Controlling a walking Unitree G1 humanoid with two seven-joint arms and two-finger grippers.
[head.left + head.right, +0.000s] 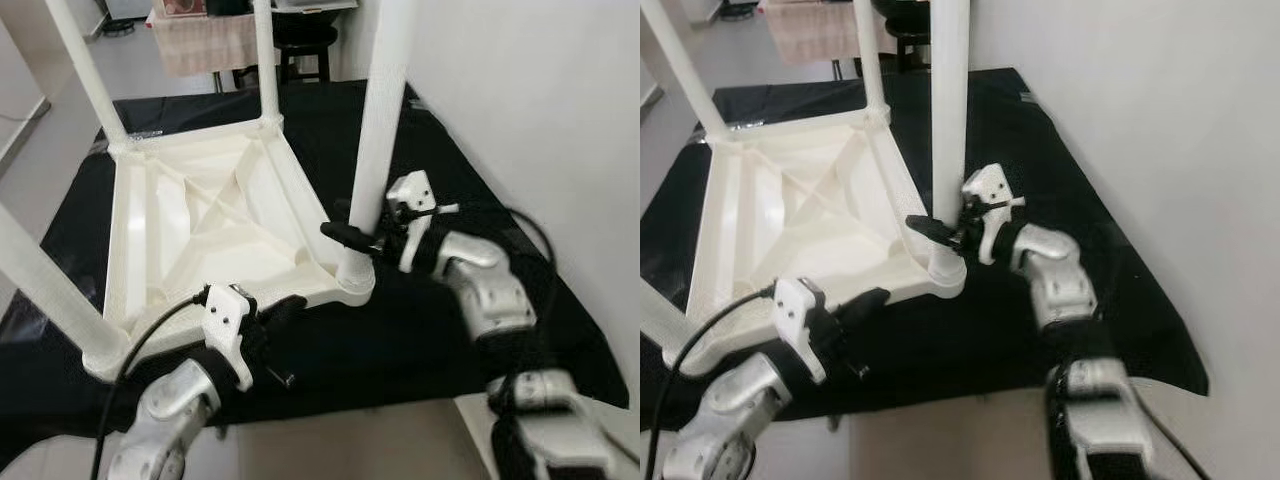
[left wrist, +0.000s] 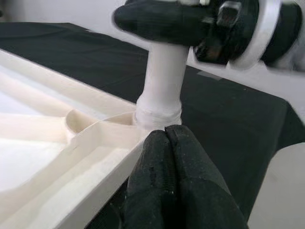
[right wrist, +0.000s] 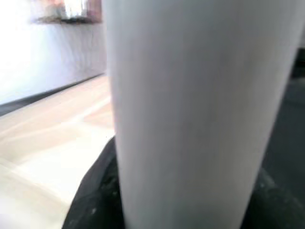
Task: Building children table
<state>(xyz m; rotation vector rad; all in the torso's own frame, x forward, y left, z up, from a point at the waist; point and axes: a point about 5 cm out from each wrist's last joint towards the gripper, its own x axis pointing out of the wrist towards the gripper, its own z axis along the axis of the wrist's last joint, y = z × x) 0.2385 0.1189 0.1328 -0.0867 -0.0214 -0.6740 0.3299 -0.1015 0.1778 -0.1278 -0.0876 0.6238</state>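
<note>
right gripper (image 1: 362,238) clamps the table leg (image 1: 378,130) low near its socket; smooth stiff plastic, light. left gripper (image 1: 282,312) closed, empty.

Left gripper (image 2: 167,138) jaws closed beside table leg (image 2: 164,78), tabletop (image 2: 71,157)

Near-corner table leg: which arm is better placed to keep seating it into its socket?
Right. The right gripper is closed around the white leg just above its socket, while the left gripper, fingers shut, sits low at the tabletop's edge, holding nothing.
</note>
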